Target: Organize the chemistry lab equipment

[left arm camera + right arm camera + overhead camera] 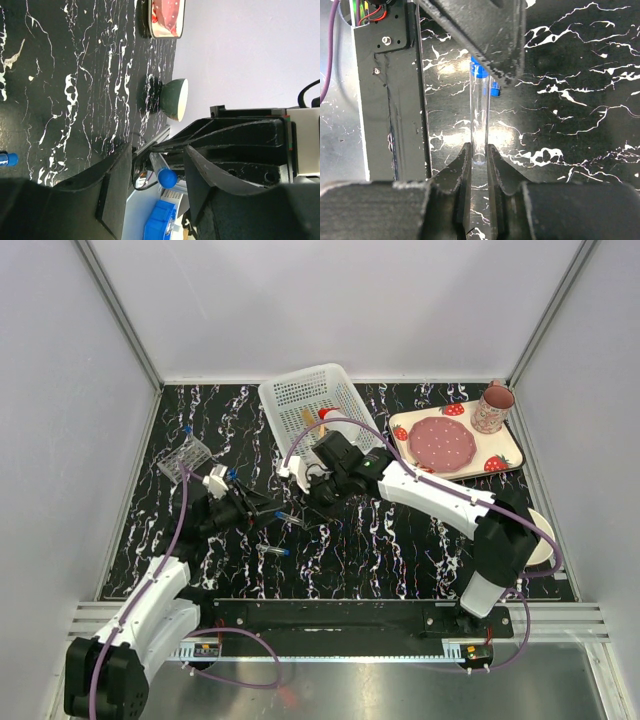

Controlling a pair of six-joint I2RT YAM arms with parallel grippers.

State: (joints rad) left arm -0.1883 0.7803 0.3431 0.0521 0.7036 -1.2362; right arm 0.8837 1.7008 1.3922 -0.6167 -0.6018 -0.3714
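My right gripper [479,155] is shut on the closed bottom end of a clear tube [480,115] with a blue cap and holds it above the table. In the top view the right gripper [306,496] meets my left gripper [264,510] with the tube [288,514] between them. My left gripper [155,195] is open, its fingers on either side of the tube's blue cap [167,177] without touching it. Another capped tube [275,550] lies on the table. The clear rack [186,458] at the far left holds capped tubes. A red-capped bottle [325,415] and orange sticks [305,418] lie in the basket. No funnel shows.
A white mesh basket [300,390] stands at the back centre. A strawberry-print tray [505,445] with a pink plate and a pink mug [492,407] is at the back right. A cream bowl [543,545] sits behind the right arm's base.
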